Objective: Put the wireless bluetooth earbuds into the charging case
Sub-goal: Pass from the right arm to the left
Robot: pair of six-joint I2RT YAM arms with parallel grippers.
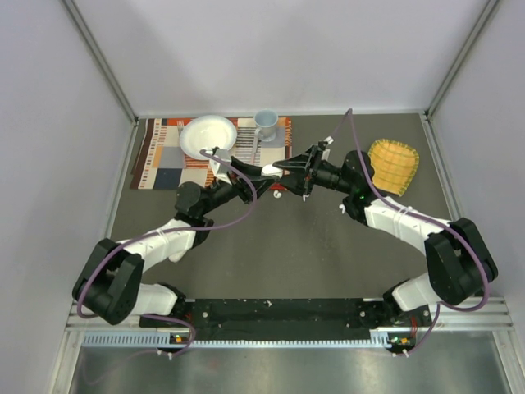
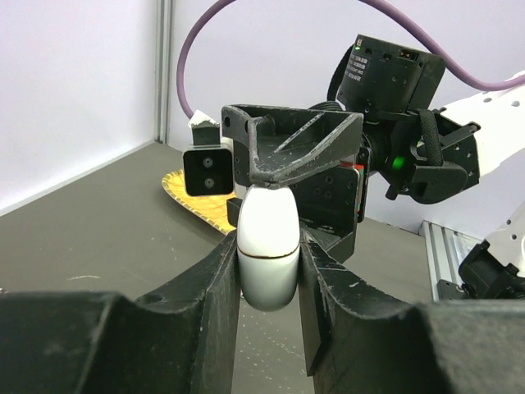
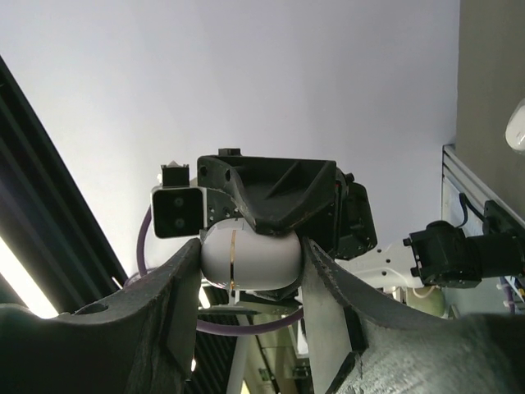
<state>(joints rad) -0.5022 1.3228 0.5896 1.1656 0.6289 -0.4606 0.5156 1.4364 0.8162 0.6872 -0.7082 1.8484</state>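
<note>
- The charging case (image 1: 278, 169) is held in the air over the middle of the table (image 1: 328, 246), pinched between both grippers where they meet tip to tip.
- In the overhead view its long axis is taken to run roughly 9 to 3 o'clock, from one gripper toward the other. In the left wrist view it is seen upright, 12 to 6, with a thin seam crossing it.
- The seam is seen as a hairline only, so the lid is judged shut.
- The left gripper (image 1: 269, 171) is closed on the case from 9 o'clock, its fingers (image 2: 225, 279) pressed on both flanks across the seam.
- The right gripper (image 1: 289, 168) is closed on the case from 3 o'clock. Which half it holds cannot be told.
- Neither arm is nearer; both are already in contact.
- The next move is judged to turn on the seam, with one half held on each side of it so the lid can be parted.
- A white speck (image 1: 277, 195) is noted on the table at 6 o'clock from the case. It is possibly one of the earbuds, but too small to tell.
- A plate (image 1: 208, 134) is noted at 10 o'clock, well apart.
</note>
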